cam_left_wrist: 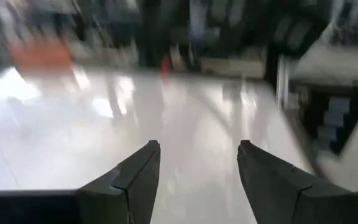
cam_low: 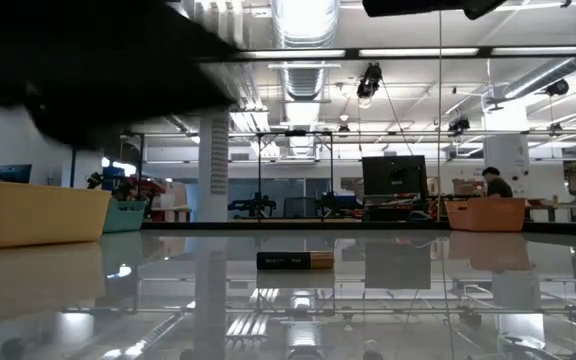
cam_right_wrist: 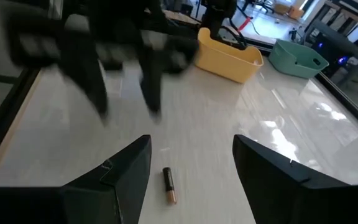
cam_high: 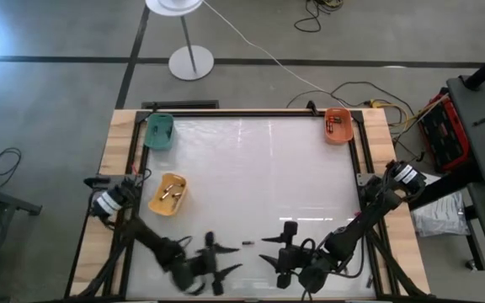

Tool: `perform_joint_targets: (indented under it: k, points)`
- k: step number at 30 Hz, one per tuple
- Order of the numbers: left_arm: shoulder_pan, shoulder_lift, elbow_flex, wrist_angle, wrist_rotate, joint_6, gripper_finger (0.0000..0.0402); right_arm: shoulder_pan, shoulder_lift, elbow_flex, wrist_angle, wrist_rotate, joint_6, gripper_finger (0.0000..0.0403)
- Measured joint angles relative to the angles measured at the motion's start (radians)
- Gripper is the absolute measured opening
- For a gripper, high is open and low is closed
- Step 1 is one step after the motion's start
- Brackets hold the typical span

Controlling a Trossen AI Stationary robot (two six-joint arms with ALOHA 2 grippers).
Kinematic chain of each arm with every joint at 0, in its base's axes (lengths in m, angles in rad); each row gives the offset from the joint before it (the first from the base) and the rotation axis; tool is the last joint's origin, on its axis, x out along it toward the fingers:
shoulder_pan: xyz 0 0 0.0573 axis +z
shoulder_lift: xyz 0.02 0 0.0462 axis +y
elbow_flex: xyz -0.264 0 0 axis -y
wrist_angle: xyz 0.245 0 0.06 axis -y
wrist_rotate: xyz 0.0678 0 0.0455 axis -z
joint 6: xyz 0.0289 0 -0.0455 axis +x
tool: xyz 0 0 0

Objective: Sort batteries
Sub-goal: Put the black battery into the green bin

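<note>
We see one battery (cam_high: 247, 243) lying flat on the table (cam_high: 259, 168), between the two grippers and apart from both. The left gripper (cam_high: 215, 263) hangs just to one side of it, fingers spread wide with nothing between them. The right gripper (cam_high: 283, 252) faces the battery from the other side, fingers likewise parted and empty. Beyond the left gripper sits the yellow bin (cam_high: 167, 194) with batteries inside, the green bin (cam_high: 159, 131) farther off. The orange bin (cam_high: 338, 125) lies well beyond the right gripper.
</note>
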Motion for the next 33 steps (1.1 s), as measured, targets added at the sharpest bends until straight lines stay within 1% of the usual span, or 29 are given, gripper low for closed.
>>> perform_joint_targets:
  k: [2, 3, 5, 7, 10, 15, 18, 21, 27, 31, 33]
  points:
    - [0.057, 0.008, 0.013, -0.196, 0.116, -0.157, 0.0192, 0.000, 0.000, -0.003, -0.001, 0.000, 0.008, 0.0219]
    - [0.080, 0.010, 0.023, -0.283, 0.145, -0.219, 0.0192, 0.000, 0.000, -0.004, -0.004, 0.000, 0.014, 0.0219]
    - [0.115, 0.012, 0.043, -0.401, 0.157, -0.295, 0.0191, 0.000, 0.000, -0.006, -0.020, -0.001, 0.029, 0.0219]
    - [0.138, 0.011, 0.055, -0.443, 0.165, -0.308, 0.0191, 0.000, 0.000, -0.007, -0.041, -0.010, 0.047, 0.0219]
    - [0.157, 0.011, 0.059, -0.450, 0.207, -0.286, 0.0191, 0.000, 0.000, -0.011, -0.066, -0.030, 0.073, 0.0219]
    - [0.159, 0.010, 0.050, -0.450, 0.212, -0.282, 0.0188, 0.000, 0.000, -0.028, -0.072, -0.036, 0.106, 0.0219]
    - [0.159, 0.022, 0.046, -0.435, 0.230, -0.285, 0.0176, 0.000, 0.000, -0.039, -0.072, -0.037, 0.124, 0.0219]
    - [0.168, 0.075, 0.046, -0.392, 0.277, -0.273, 0.0156, 0.000, 0.000, -0.043, -0.072, -0.038, 0.132, 0.0219]
    - [0.197, 0.173, 0.061, -0.325, 0.255, -0.302, 0.0109, 0.000, 0.000, -0.044, -0.072, -0.038, 0.134, 0.0219]
    - [0.199, 0.190, 0.064, -0.331, 0.242, -0.341, 0.0066, 0.000, 0.000, -0.045, -0.072, -0.079, 0.134, 0.0219]
    - [0.199, 0.184, 0.063, -0.339, 0.230, -0.345, 0.0048, 0.000, 0.000, -0.046, -0.076, -0.080, 0.142, 0.0219]
